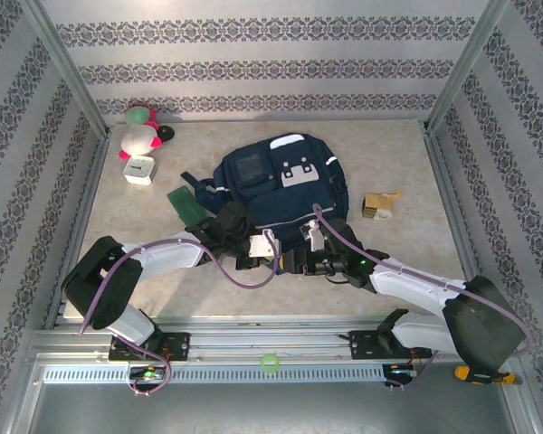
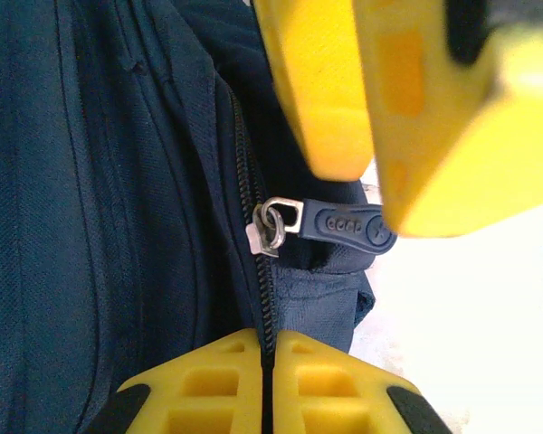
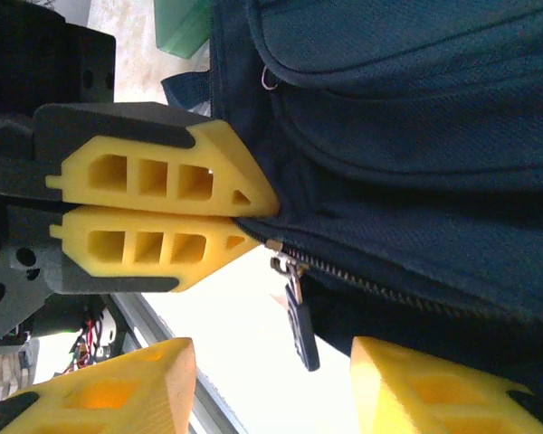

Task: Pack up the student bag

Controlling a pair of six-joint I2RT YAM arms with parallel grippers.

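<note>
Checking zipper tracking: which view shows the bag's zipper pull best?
Left wrist: the zipper pull lies face-on and sharp, with its slider beside it. Right wrist shows the pull hanging edge-on, thin and dark. Top external: too small to make out.

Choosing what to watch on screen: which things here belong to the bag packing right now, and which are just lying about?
In hand:
student bag
zip pull
left gripper, shut on the bag's zip end
right gripper, open around the pull

Lying about (perhaps for packing later):
plush toy
white box
green flat item
small tan object
</note>
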